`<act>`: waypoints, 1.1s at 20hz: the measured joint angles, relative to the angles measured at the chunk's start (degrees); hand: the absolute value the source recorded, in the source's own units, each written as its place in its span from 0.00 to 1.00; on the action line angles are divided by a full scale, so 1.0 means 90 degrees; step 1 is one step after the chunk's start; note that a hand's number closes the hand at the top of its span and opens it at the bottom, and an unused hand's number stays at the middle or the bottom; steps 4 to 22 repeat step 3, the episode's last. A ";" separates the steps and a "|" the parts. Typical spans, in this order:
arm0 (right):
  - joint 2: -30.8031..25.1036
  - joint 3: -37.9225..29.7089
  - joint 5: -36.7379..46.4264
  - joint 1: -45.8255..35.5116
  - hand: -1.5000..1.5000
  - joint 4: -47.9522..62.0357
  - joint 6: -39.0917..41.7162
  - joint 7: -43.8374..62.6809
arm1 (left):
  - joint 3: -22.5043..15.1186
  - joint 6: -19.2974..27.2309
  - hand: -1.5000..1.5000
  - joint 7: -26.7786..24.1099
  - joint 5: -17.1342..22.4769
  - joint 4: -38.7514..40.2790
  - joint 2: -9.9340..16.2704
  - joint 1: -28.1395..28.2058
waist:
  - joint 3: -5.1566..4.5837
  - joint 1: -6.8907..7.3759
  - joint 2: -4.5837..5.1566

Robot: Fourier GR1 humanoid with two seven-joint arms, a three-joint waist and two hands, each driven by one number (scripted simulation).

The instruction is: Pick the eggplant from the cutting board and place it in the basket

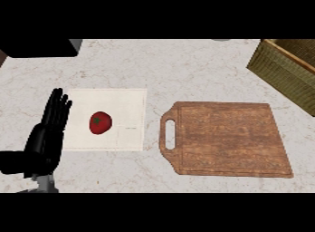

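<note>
Peeking inside basket [290,74], dark sliver, unidentifiable.

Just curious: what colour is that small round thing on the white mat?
Red, with a green stem spot: the tomato, seen in the head view.

A bare wooden cutting board [227,138] lies between a tomato [100,122] and the wicker basket [287,72].

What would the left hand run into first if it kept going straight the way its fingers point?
Probably nothing nearby. The left hand points toward the far edge, alongside the white mat, with bare counter ahead. The dark object at the far left may be next, though depth is unclear.
</note>
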 measured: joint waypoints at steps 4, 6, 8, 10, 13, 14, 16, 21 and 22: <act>0.0001 -0.0188 -0.0488 0.0575 0.00 -0.1170 0.0374 -0.0063 | -0.0036 0.0070 0.50 -0.0025 -0.0047 0.0060 -0.0084 -0.0039 | 0.0000 -0.0013 0.0003; 0.0001 -0.0188 -0.0488 0.0575 0.00 -0.1170 0.0374 -0.0063 | -0.0036 0.0070 0.50 -0.0025 -0.0047 0.0060 -0.0084 -0.0039 | 0.0000 -0.0013 0.0003; 0.0001 -0.0188 -0.0488 0.0575 0.00 -0.1170 0.0374 -0.0063 | -0.0036 0.0070 0.50 -0.0025 -0.0047 0.0060 -0.0084 -0.0039 | 0.0000 -0.0013 0.0003; 0.0001 -0.0188 -0.0488 0.0575 0.00 -0.1170 0.0374 -0.0063 | -0.0036 0.0070 0.50 -0.0025 -0.0047 0.0060 -0.0084 -0.0039 | 0.0000 -0.0013 0.0003; 0.0001 -0.0188 -0.0488 0.0575 0.00 -0.1170 0.0374 -0.0063 | -0.0036 0.0070 0.50 -0.0025 -0.0047 0.0060 -0.0084 -0.0039 | 0.0000 -0.0013 0.0003; 0.0001 -0.0188 -0.0488 0.0575 0.00 -0.1170 0.0374 -0.0063 | -0.0036 0.0070 0.50 -0.0025 -0.0047 0.0060 -0.0084 -0.0039 | 0.0000 -0.0013 0.0003; 0.0001 -0.0188 -0.0488 0.0575 0.00 -0.1170 0.0374 -0.0063 | -0.0036 0.0070 0.50 -0.0025 -0.0047 0.0060 -0.0084 -0.0039 | 0.0000 -0.0013 0.0003; 0.0001 -0.0188 -0.0488 0.0575 0.00 -0.1170 0.0374 -0.0063 | -0.0036 0.0070 0.50 -0.0025 -0.0047 0.0060 -0.0084 -0.0039 | 0.0000 -0.0013 0.0003; 0.0001 -0.0188 -0.0488 0.0575 0.00 -0.1170 0.0374 -0.0063 | -0.0036 0.0070 0.50 -0.0025 -0.0047 0.0060 -0.0084 -0.0039 | 0.0000 -0.0013 0.0003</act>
